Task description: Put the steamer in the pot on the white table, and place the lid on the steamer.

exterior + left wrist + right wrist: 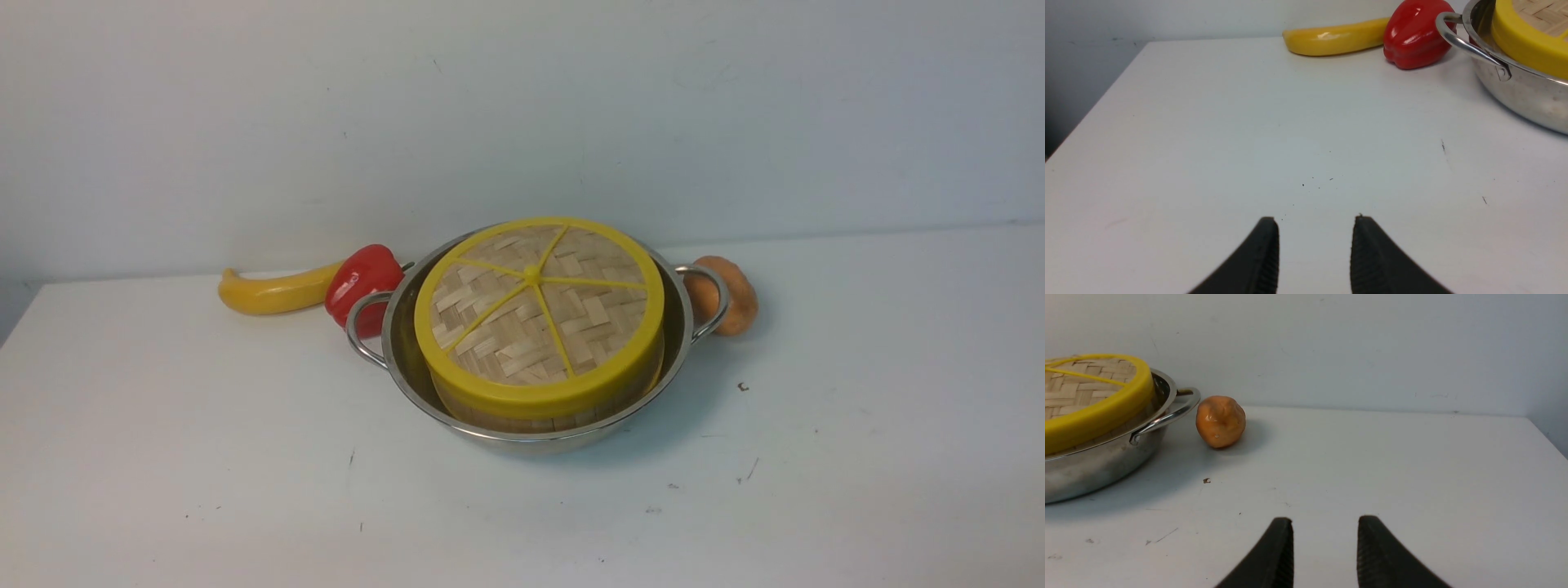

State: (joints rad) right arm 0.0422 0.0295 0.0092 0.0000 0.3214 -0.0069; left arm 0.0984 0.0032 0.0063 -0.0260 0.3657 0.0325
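Flanking pot [522, 425]: pepper [359, 282], potato [735, 294]

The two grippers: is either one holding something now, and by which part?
Nothing is held. The left gripper and the right gripper both stand open over bare white table.

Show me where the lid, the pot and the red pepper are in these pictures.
lid [535, 306], front view, on the woven top near the centre knob.
pot [408, 339], front view, on the shiny inner wall left of the steamer.
red pepper [1414, 34], left wrist view, on its glossy side.
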